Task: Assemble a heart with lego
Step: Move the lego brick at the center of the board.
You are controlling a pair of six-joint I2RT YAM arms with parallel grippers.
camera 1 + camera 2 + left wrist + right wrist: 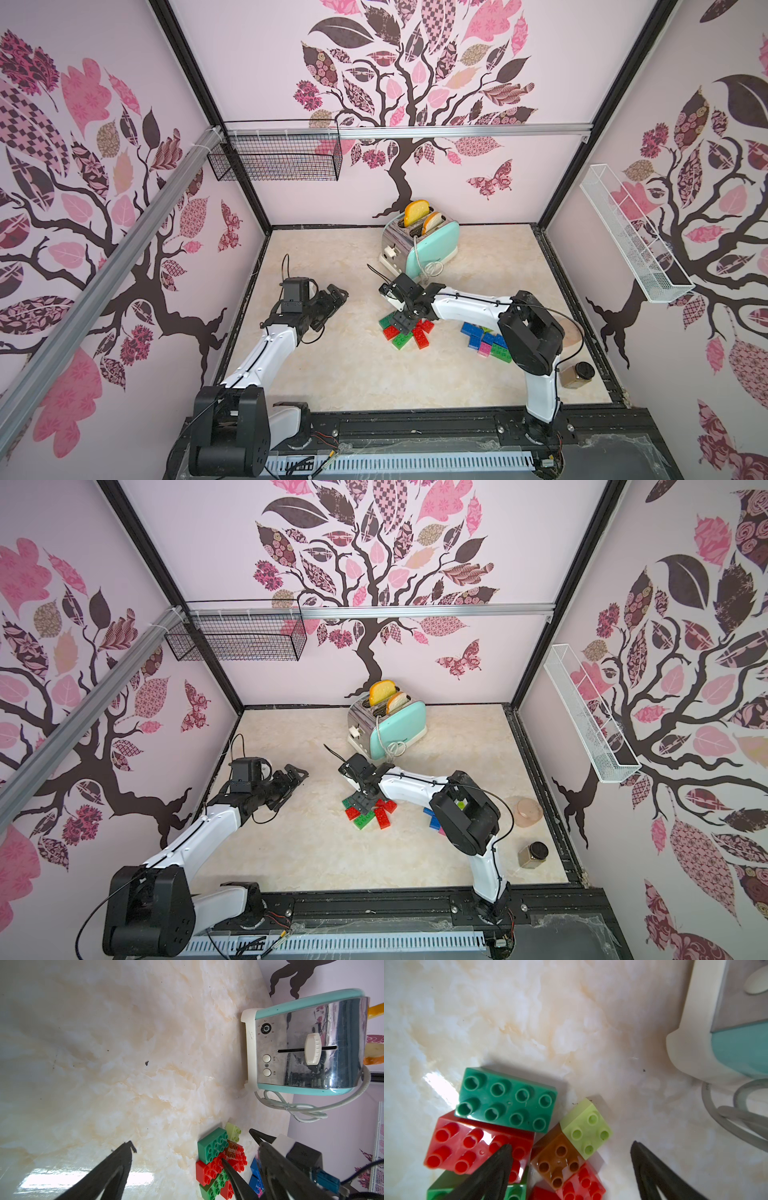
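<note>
I am looking at a cream, marble-patterned worktop (353,374), glossy enough to throw back a bright glare in the wrist views. Pale walls (478,174) printed with a dark tree and pink leaves close it in on the left, far and right sides. A black wire basket (276,160) hangs in the far left corner, and a white mesh tray (636,245) hangs on the right wall. At the far side stands a mint and chrome toaster (419,249) with two bread slices (417,212) in its slots and its cord looped on the near side. A dark-lidded jar (575,376) sits at the near right edge.

The lego (409,332) lies mid-worktop, just on the near side of the toaster, as a flat cluster of red and green bricks. In the right wrist view a teal 2x4 (506,1100) touches a red 2x4 (467,1147), with a brown 2x2 (557,1159) and a lime 2x2 (586,1128) beside them. A second heap (484,338) of blue, pink and green bricks lies to the right, partly behind my right arm.

My right hand (571,1145) hangs over the first cluster, jaws spread wide and gripping nothing. My left hand (338,296) is out to the left, well apart from the bricks, with its jaws also wide and empty.
</note>
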